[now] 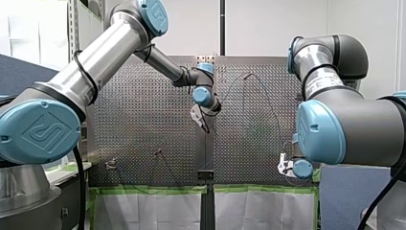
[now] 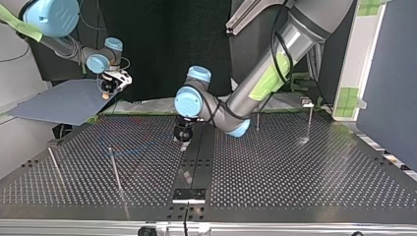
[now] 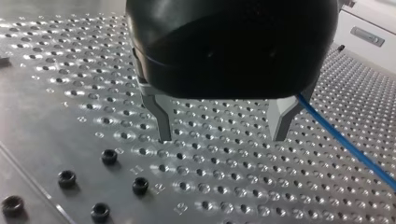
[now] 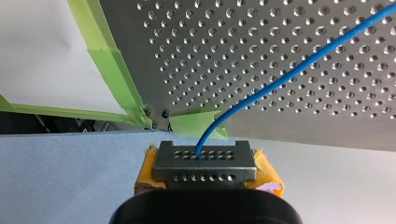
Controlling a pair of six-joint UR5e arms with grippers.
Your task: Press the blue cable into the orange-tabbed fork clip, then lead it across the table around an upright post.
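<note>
black bolts (image 3: 109, 157) near left tool (image 3: 222, 137); blue cable (image 3: 345, 143) beside

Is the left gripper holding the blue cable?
No: my left gripper stands open and empty, the blue cable running outside its jaws.

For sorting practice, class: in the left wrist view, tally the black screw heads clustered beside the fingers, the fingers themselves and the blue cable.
black screw heads: 5
metal fingers: 2
blue cable: 1
Total: 8
</note>
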